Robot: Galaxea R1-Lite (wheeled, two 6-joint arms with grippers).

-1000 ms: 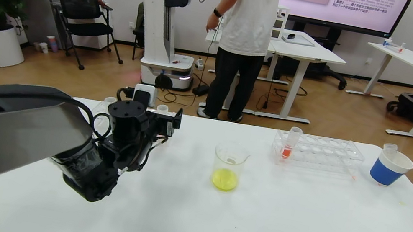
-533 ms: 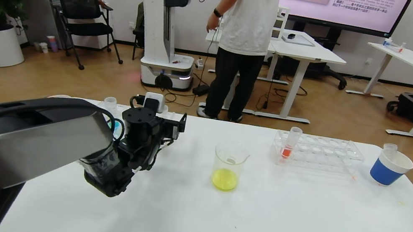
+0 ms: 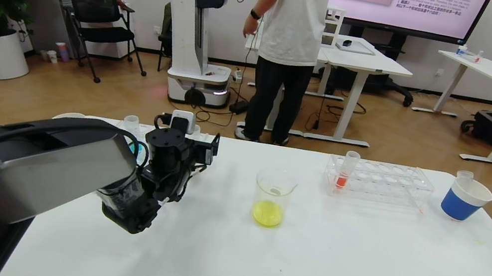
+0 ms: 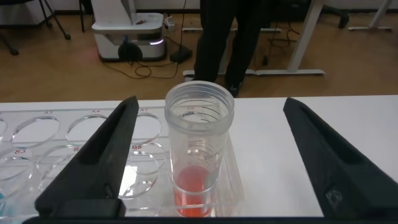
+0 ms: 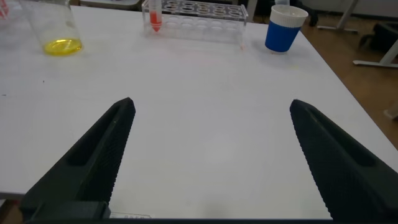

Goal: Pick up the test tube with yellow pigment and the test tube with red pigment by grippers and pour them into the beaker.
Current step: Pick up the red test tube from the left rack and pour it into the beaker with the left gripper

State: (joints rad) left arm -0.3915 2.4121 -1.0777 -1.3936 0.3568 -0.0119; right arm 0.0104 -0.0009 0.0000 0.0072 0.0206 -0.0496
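Note:
The left wrist view shows a test tube with red pigment [image 4: 198,163] standing upright in a clear rack [image 4: 56,152]. My left gripper [image 4: 211,106] is open, with one finger on each side of the tube and neither touching it. In the head view this gripper [image 3: 188,134] is at the table's far left. The beaker [image 3: 272,198] stands mid-table with yellow liquid in its bottom. A second red tube [image 3: 345,171] stands in the right rack [image 3: 385,183]. My right gripper [image 5: 212,104] is open and empty over bare table near the front. No tube with yellow pigment is in view.
A blue-and-white paper cup [image 3: 465,199] with an empty clear tube in it stands at the far right. Another clear tube top [image 3: 131,122] shows beside my left arm. A person [image 3: 288,39] and a white robot [image 3: 195,23] stand beyond the table.
My left arm has moved forward and to the right, bringing its gripper up to the left rack, then held nearly still. The beaker, the right rack and the cup have not moved.

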